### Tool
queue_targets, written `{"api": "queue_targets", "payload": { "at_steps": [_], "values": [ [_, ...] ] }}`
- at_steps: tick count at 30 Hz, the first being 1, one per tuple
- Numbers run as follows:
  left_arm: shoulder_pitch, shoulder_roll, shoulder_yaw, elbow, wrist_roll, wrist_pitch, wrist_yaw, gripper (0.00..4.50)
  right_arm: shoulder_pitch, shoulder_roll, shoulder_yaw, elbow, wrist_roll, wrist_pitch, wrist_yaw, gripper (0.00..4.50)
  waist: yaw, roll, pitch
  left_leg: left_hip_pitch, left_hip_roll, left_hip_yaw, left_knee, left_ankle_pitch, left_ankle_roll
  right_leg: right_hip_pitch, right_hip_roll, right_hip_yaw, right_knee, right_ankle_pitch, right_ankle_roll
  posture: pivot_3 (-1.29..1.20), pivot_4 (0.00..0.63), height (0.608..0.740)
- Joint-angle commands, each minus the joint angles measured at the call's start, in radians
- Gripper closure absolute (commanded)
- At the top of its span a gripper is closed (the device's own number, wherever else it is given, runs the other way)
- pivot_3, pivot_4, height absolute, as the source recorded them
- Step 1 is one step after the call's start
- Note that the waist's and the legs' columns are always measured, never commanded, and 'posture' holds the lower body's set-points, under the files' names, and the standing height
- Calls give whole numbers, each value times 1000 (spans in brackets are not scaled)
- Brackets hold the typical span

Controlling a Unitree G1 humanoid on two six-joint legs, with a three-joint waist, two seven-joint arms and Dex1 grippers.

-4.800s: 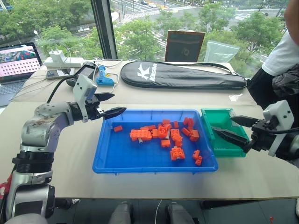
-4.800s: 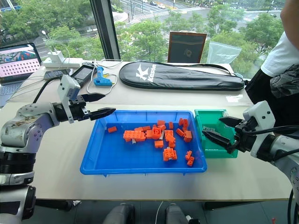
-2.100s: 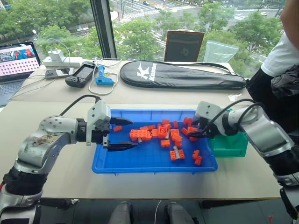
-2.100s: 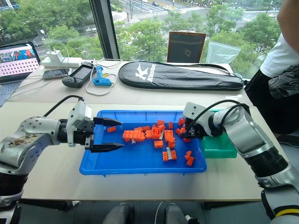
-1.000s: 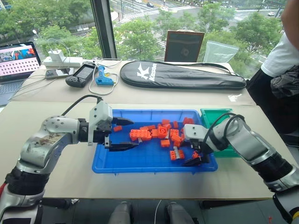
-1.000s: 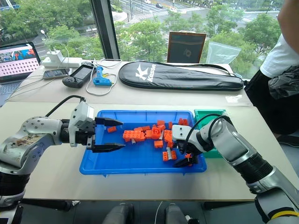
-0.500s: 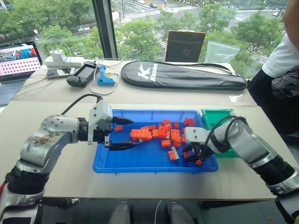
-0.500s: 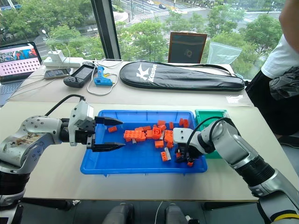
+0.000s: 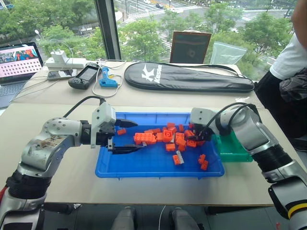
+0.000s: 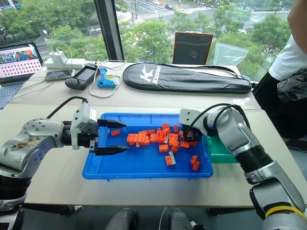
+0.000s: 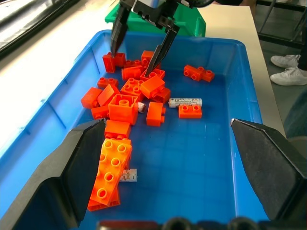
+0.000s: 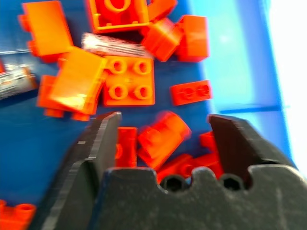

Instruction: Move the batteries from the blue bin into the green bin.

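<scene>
The blue bin (image 9: 144, 168) lies in the middle of the table, strewn with orange bricks (image 9: 165, 136). One of the batteries (image 9: 180, 155) lies on the bin floor near its front. The left wrist view shows it (image 11: 184, 102) beside the pile, and another battery (image 11: 127, 175) half under a long brick. The green bin (image 9: 233, 151) stands against the blue bin's right side. My left gripper (image 9: 130, 136) hangs open over the bin's left part, holding nothing. My right gripper (image 9: 195, 136) is open just above the bricks at the bin's right, with bricks under its fingers.
Behind the bins a black racket bag (image 9: 187, 77) lies across the table, with a framed board (image 9: 189, 47) behind it. A laptop (image 9: 18, 64), a power strip, a handheld controller (image 9: 82, 76) and a blue tool sit at the back left. A person (image 9: 290, 72) stands at the right edge.
My right gripper has risen from the bin's front right corner and moved back over the brick pile, and it has gone from shut to open. The left arm moved in over the blue bin earlier and is now still.
</scene>
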Motion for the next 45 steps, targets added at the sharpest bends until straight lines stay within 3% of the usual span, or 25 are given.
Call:
{"api": "queue_targets", "payload": {
  "at_steps": [1, 7, 27, 30, 34, 40, 45],
  "values": [
    [-17, 6, 11, -15, 2, -24, 1, 0, 38, -49, -36, -214, 130, 167, 148, 16, 0, 0, 0, 0, 0, 0, 0, 0, 0, 0, 0, 0, 0, 0, 0, 0, 150, 733],
    [-24, 2, 3, -7, 10, -29, -3, 0, 127, -72, -19, -362, 192, 225, 187, 16, 2, 0, 0, 0, 0, -1, 0, 0, 0, 1, 0, -1, 0, 0, 0, 0, 150, 733],
    [-9, 14, 16, -18, 29, -37, 7, 0, 134, 11, 97, -145, 90, 2, 195, 16, 0, 0, 0, 1, 0, -1, 0, 0, 0, 1, 0, -1, 0, 0, 0, 0, 150, 733],
    [-5, 15, 18, -22, 29, -36, 10, 0, 135, 17, 91, -138, 87, 5, 194, 645, -1, 0, 0, 1, 1, -1, 0, 0, 0, 1, 1, -1, 0, 0, 0, 0, 150, 733],
    [-7, 13, 15, -22, 28, -35, 14, 0, 134, 23, 75, -140, 92, 18, 183, 1990, 0, 0, 0, 1, 1, -1, 0, 0, 0, 1, 1, -1, 0, 0, 0, 0, 150, 733],
    [-22, -2, 8, -8, 22, -37, 16, 0, 105, -46, -47, -243, 166, 134, 192, 2011, 1, 0, 0, 1, 0, -1, 0, 0, 0, 1, 0, -1, 1, 0, 0, 0, 150, 733],
    [-30, -26, 7, -4, 16, -38, 28, 0, 41, -156, -184, -177, 170, 168, 156, 2011, 3, 0, 0, 1, 0, -1, 1, 0, 0, 1, 0, -1, 0, 0, 0, 0, 150, 733]
  ]
}}
